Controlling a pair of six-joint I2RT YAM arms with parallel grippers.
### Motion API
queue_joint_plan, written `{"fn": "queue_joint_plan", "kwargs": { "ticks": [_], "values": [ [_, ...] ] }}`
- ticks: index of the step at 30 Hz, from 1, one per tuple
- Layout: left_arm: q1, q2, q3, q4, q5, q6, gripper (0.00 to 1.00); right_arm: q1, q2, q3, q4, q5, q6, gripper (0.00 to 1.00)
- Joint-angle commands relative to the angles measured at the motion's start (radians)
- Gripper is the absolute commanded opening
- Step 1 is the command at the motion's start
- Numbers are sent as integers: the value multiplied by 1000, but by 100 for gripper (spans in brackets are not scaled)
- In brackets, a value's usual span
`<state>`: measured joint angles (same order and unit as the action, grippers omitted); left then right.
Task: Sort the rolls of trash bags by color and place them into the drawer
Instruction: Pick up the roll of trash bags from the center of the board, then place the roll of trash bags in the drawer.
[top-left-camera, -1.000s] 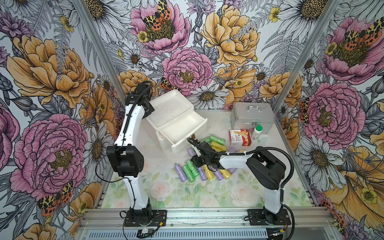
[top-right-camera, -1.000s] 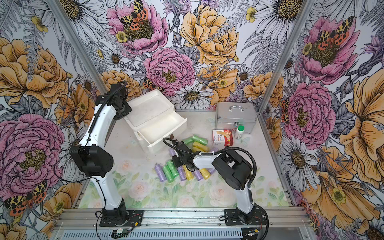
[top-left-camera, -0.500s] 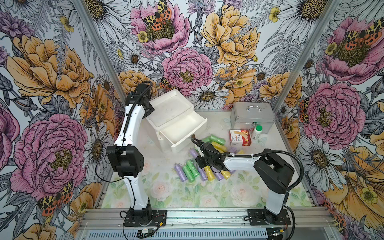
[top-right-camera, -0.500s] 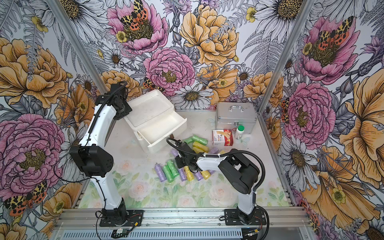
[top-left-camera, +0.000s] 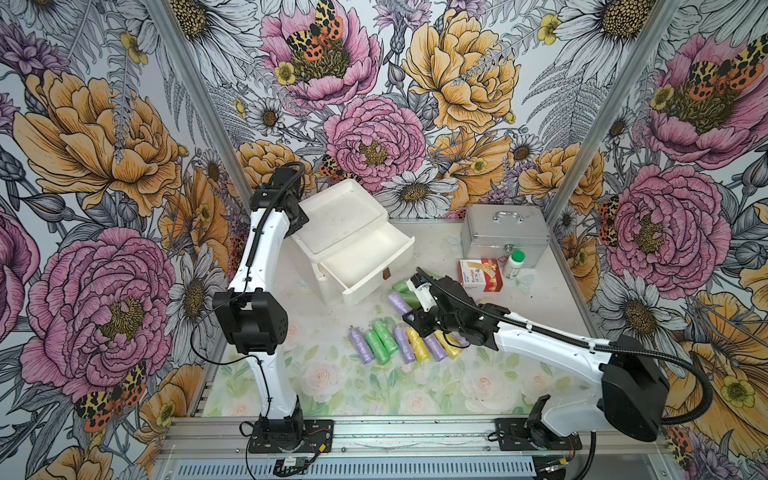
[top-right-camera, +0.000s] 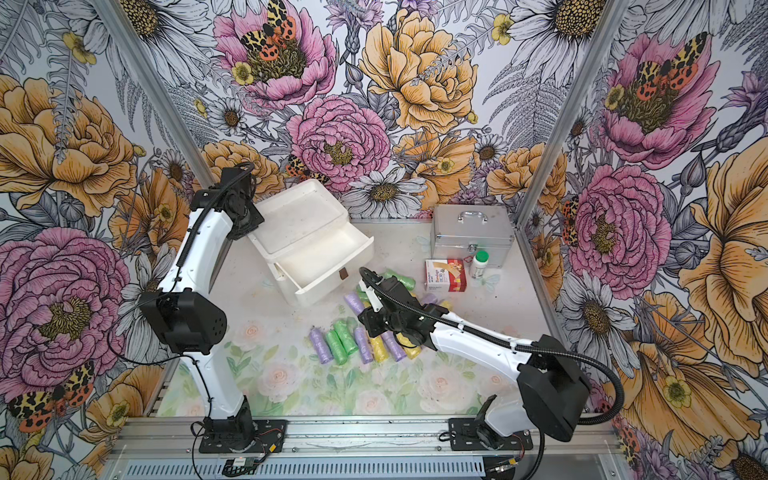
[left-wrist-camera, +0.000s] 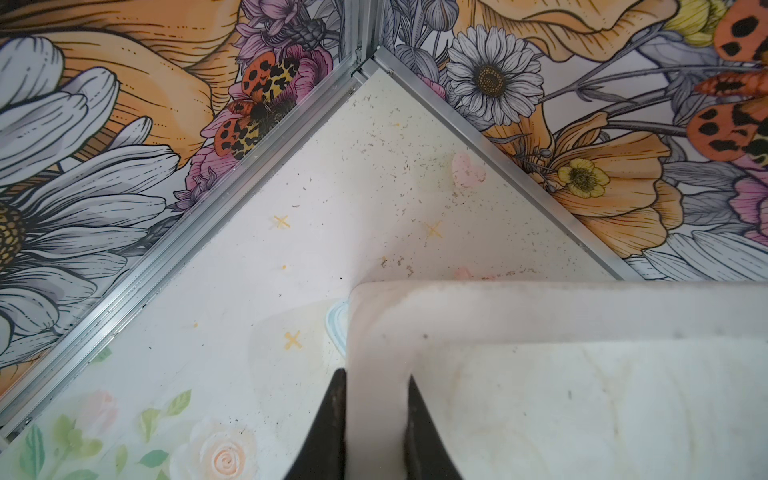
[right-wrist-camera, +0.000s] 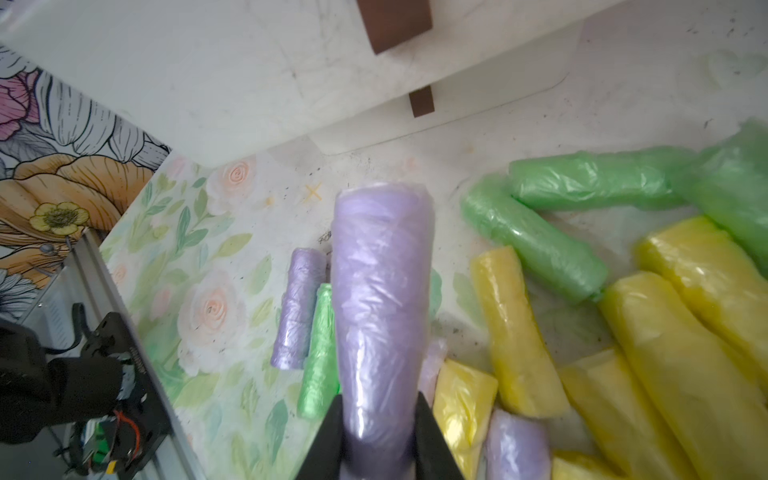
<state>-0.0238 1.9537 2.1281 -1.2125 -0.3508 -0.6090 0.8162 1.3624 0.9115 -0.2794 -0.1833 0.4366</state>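
Right tool: shut on a lilac roll, with one black finger on each side near one end.
Lilac roll: up off the tabletop. It sticks straight out from the tool, and its free end points at the drawer front.
Row of rolls: on the tabletop, just near and left of the right tool, lying side by side. From the left they go lilac, green, green, lilac, yellow, lilac, yellow.
Heap of rolls: green, yellow and lilac ones bunched together between the drawer and the carton. The right arm hides part of them.
Drawer: pulled out toward the near right, with its white floor showing. It is just far and left of the right tool.
Brown tab: on the middle of the drawer front.
Drawer box: white, at the far left of the tabletop.
Left tool: pinched narrow on the raised top rim of the drawer box at its far left corner, one finger outside and one inside.
Silver case: far right, lid down.
White bottle: green cap, standing just in front of the case.
Red and white carton: flat on the tabletop, just left of the bottle.
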Motion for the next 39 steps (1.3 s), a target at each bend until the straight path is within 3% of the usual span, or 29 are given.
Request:
{"fn": "queue_joint_plan", "kwargs": {
  "ticks": [1,8,17,25,32,39],
  "values": [
    [-25,24,-32,59,131,-45,0,-17,-104,7,-99,-97,52,24],
    [-37,28,-21,59,134,-51,0,-64,-183,138,-104,-112,244,24],
    [-46,16,-30,59,134,-71,0,-74,9,402,55,17,582,25],
    [-54,17,-18,60,134,-77,0,-72,150,361,368,141,1004,25],
    [-57,26,-11,61,171,-78,0,-28,249,438,385,292,1123,28],
    [-64,36,-6,61,182,-84,0,55,370,539,395,361,1176,31]
  ]
}}
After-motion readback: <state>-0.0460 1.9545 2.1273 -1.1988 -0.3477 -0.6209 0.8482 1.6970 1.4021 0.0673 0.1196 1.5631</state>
